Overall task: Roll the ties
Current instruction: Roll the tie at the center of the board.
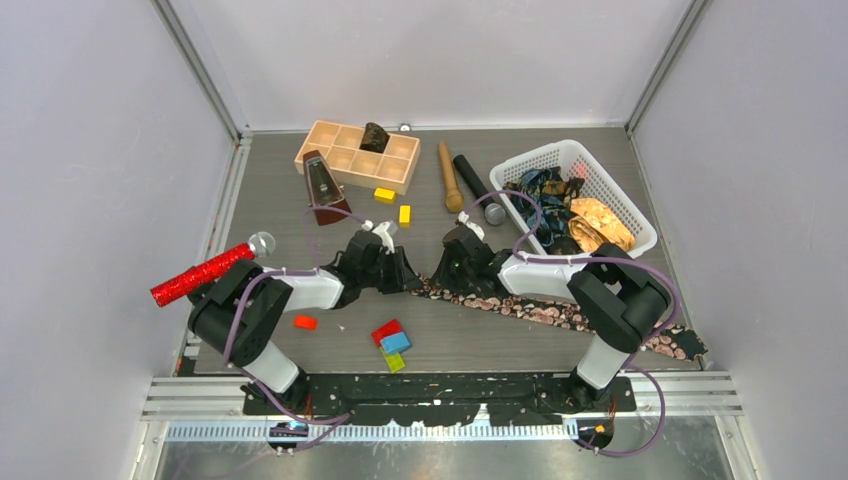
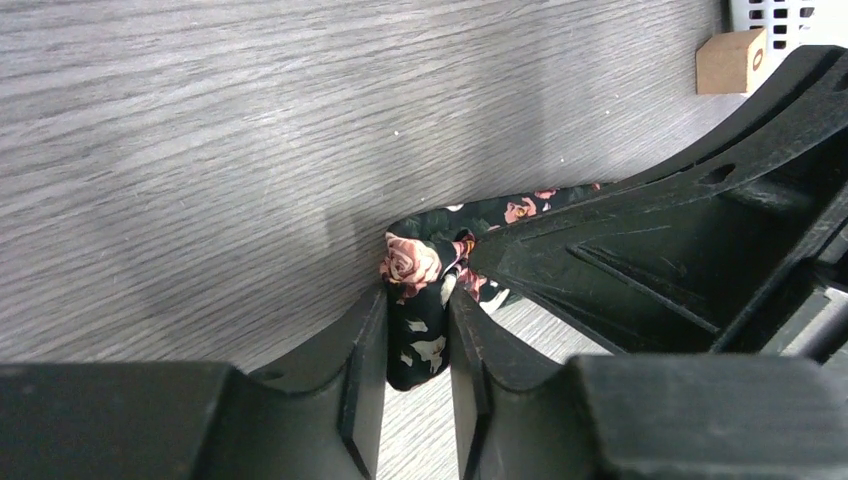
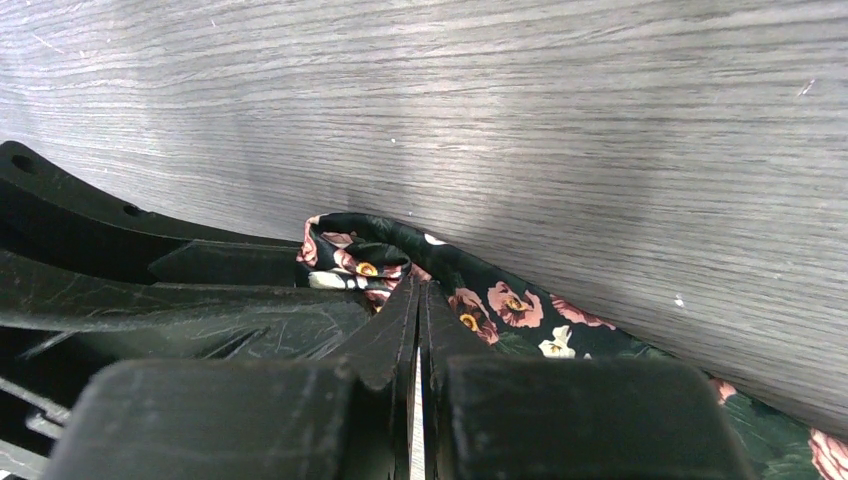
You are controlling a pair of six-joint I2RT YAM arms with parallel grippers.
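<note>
A black floral tie [image 1: 545, 311] lies along the grey desk [image 1: 480, 345], from centre to near right corner. At its centre end, 2 claws meet: the left claw [image 2: 416, 305] grips the bunched tip, and the right claw [image 3: 417, 288] is pinched shut on the fold beside it. More ties [image 1: 560, 208] sit in a white basket [image 1: 556, 151].

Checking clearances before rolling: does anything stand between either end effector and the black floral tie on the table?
Nothing visible does. The left end effector is shut on a fold at the end of the tie, and the right end effector, fingers closed, touches that same end.
</note>
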